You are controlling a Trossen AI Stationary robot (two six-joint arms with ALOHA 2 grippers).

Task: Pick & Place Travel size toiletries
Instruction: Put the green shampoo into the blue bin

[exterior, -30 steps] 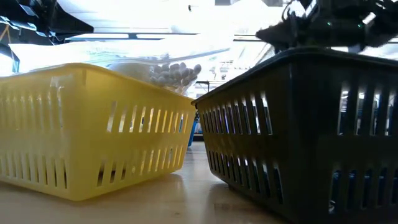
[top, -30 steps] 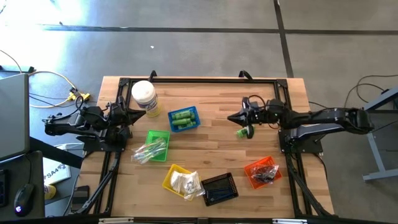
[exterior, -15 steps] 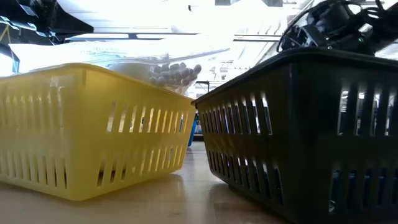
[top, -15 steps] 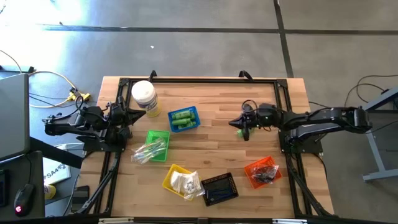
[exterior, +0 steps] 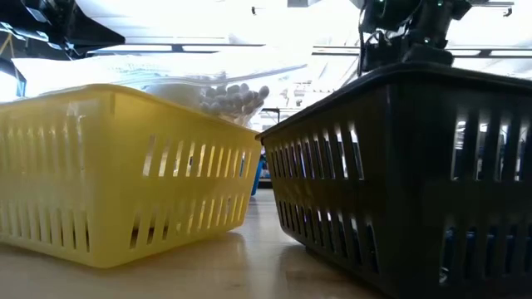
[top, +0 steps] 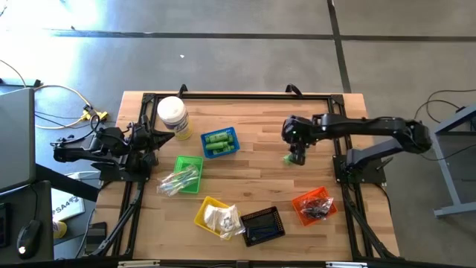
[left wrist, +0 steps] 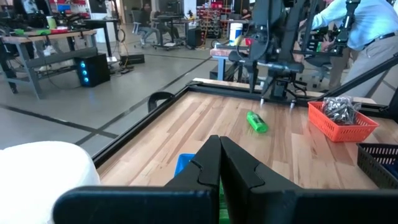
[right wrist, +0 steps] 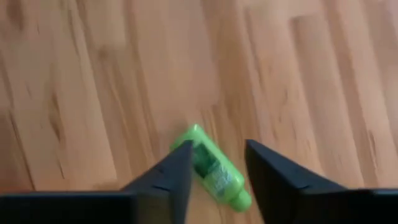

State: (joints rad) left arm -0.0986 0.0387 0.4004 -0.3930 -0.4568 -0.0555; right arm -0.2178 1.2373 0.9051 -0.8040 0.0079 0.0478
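One small green bottle [right wrist: 211,168] lies on its side on the bare wood, right of the table's middle [top: 287,158]; the left wrist view shows it too [left wrist: 256,121]. My right gripper [right wrist: 214,177] points down over it, open, one finger on each side of the bottle; whether a finger touches it I cannot tell. My left gripper [top: 160,138] is shut and level at the table's left, beside the white-lidded jar [top: 172,115]. Several more green bottles lie in the blue basket [top: 220,142].
A green basket [top: 186,173] holds clear sachets. A yellow basket [top: 212,212] with white packets and a black basket [top: 262,225] stand at the near edge. An orange basket [top: 312,205] with dark pieces is near right. Bare wood lies around the bottle.
My right gripper has tipped from level, pointing toward the table's left, to pointing down over the green bottle, and has shifted a little toward the near edge. The bottle has stayed on the wood.
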